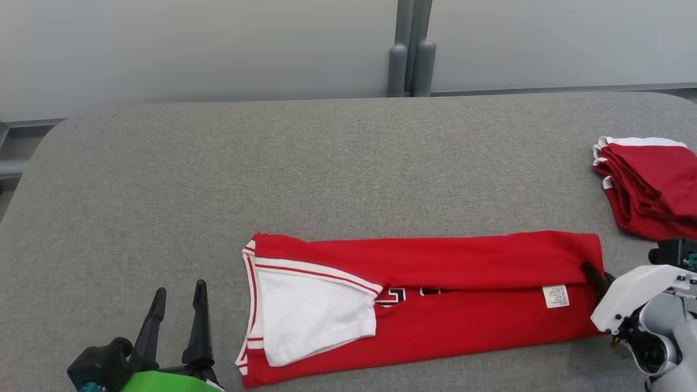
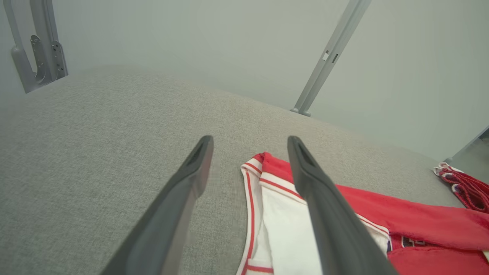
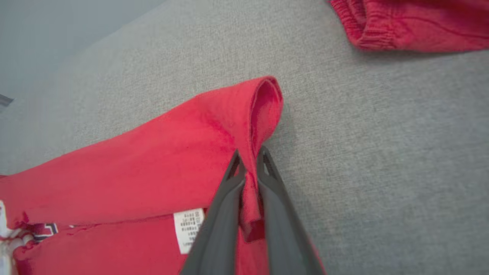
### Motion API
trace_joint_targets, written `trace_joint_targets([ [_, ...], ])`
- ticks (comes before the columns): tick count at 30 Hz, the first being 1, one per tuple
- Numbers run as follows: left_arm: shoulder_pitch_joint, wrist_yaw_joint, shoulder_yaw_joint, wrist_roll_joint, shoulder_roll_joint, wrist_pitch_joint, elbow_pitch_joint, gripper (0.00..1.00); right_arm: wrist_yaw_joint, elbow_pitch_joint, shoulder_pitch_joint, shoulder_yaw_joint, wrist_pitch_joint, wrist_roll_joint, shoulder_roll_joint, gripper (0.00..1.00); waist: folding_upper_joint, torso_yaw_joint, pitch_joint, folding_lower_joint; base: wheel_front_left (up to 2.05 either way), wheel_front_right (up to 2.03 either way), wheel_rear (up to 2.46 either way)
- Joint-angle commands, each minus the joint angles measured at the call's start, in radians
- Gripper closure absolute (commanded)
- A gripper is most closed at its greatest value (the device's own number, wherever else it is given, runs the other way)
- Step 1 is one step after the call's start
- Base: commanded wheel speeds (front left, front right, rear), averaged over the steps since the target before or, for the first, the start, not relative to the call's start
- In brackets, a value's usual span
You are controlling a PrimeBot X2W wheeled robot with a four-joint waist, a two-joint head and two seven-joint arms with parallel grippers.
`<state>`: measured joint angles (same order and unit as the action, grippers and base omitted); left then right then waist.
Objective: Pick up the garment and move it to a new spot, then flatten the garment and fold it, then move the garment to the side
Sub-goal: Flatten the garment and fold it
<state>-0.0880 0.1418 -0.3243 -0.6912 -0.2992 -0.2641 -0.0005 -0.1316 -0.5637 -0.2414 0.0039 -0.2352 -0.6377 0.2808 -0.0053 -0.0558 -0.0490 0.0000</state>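
On the grey table (image 1: 272, 163), the long-folded garment (image 1: 463, 326) is laid; its right edge, likely soft and limp, is pinched by the right gripper (image 3: 250, 153), while the left gripper (image 2: 250, 140) is held apart, empty.

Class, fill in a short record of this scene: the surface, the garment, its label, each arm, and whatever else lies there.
Surface: grey padded table
Garment: red garment, folded into a long strip, white part at its left end
Label: white label, near the strip's right end
Left arm: left gripper open, left of the strip, not touching it
Right arm: right gripper shut on the strip's right edge
Other: pile of red clothes at the far right, apart from the strip
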Motion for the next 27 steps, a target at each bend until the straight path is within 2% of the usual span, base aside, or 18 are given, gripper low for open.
trace_joint_targets([
  [1, -0.008, -0.003, 0.005, 0.007, 0.002, 0.0, -0.003, 0.0, 0.002, 0.03, 0.007, -0.015, -0.015, -0.029, 0.025, 1.0, 0.0053, 0.016, -0.002, 0.0, 0.0, 0.0, 0.0],
  [7, 0.0, -0.007, 0.006, 0.013, 0.007, 0.0, -0.005, 0.0, 0.002, 0.124, 0.028, -0.059, -0.06, -0.066, 0.085, 1.0, 0.0053, 0.044, -0.007, 0.0, 0.0, 0.0, 0.0],
  [12, 0.006, -0.006, 0.005, 0.018, 0.009, 0.0, -0.008, 0.0, 0.001, 0.196, 0.045, -0.104, -0.087, -0.077, 0.105, 1.0, 0.0053, 0.058, -0.01, 0.0, 0.0, 0.0, 0.0],
  [18, 0.014, -0.007, -0.001, 0.019, 0.013, 0.0, -0.006, 0.0, 0.001, 0.297, 0.064, -0.096, -0.135, -0.114, 0.064, 1.0, 0.0053, 0.067, -0.012, 0.0, 0.0, 0.0, 0.0],
  [27, 0.023, -0.009, -0.01, 0.018, 0.012, 0.0, -0.003, 0.0, 0.001, 0.503, 0.098, -0.027, -0.226, -0.166, -0.01, 1.0, 0.0053, 0.059, -0.005, 0.0, 0.0, 0.0, 0.0],
])
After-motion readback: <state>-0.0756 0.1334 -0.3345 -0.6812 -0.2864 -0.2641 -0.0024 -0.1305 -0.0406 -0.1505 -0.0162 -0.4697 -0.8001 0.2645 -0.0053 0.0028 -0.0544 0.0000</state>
